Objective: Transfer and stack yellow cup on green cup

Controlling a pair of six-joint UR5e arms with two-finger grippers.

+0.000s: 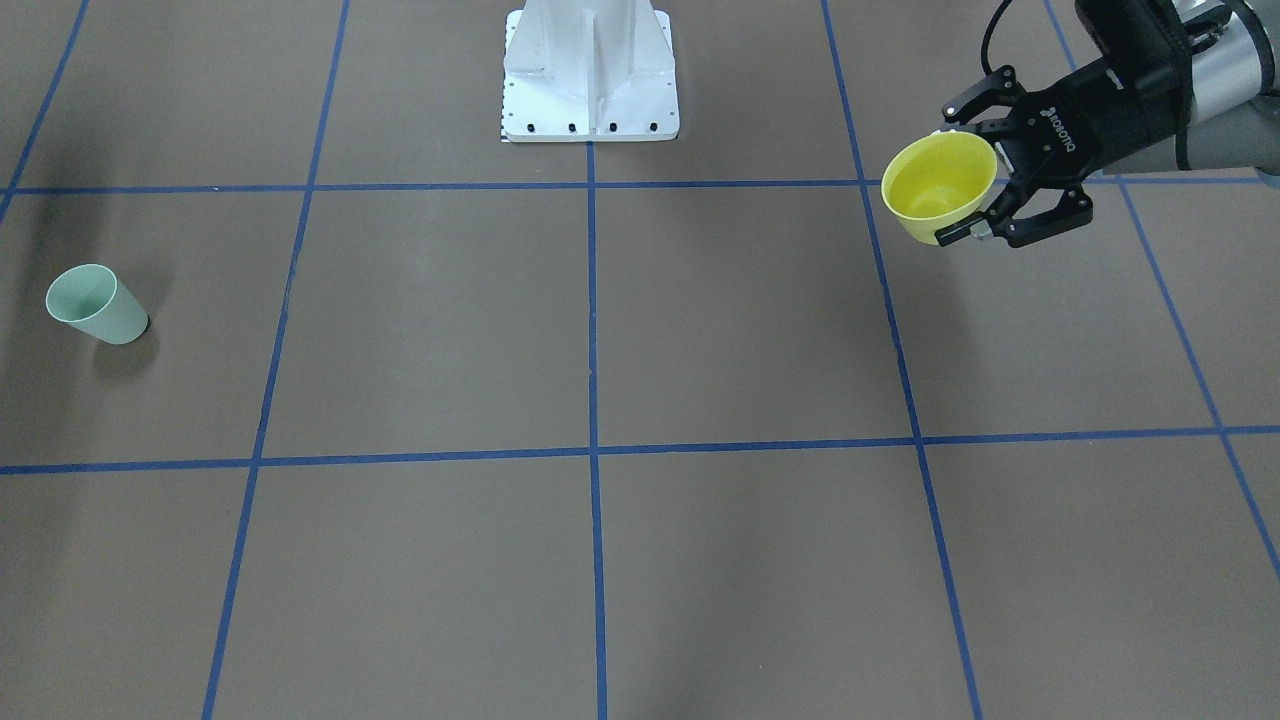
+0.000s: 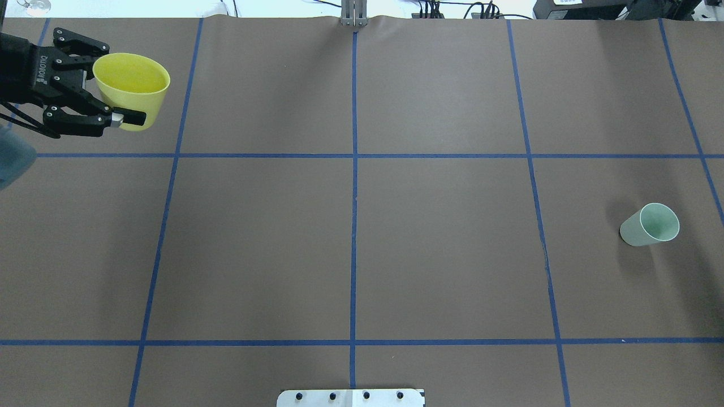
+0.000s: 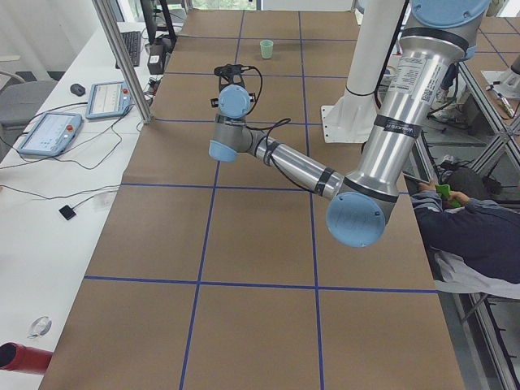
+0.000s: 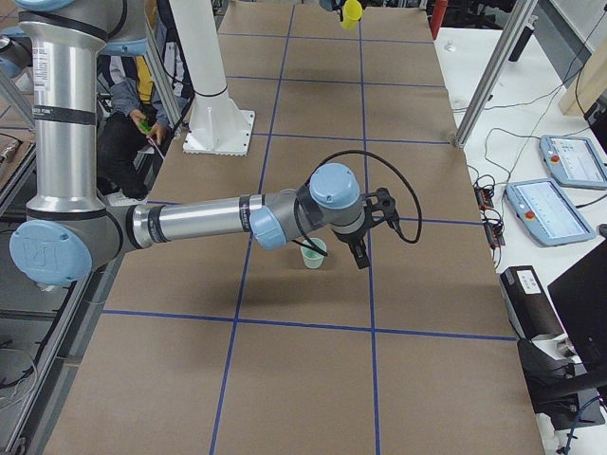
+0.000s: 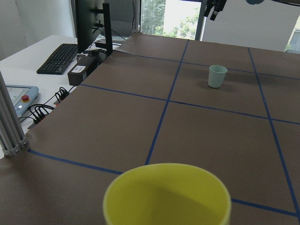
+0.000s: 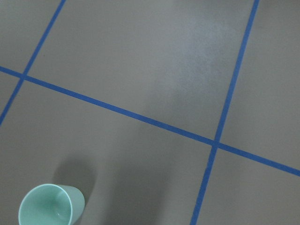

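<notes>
Left gripper is clamped on the yellow cup, upright and lifted, far across the table from the green cup. Keep it level and centre it over the green cup before lowering. Right gripper hangs just beside the green cup, wide open.

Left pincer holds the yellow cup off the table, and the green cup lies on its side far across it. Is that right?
No. The green cup stands upright, mouth up, as the left wrist view shows. The rest holds: the left pincer holds the yellow cup off the table, far from it.
</notes>
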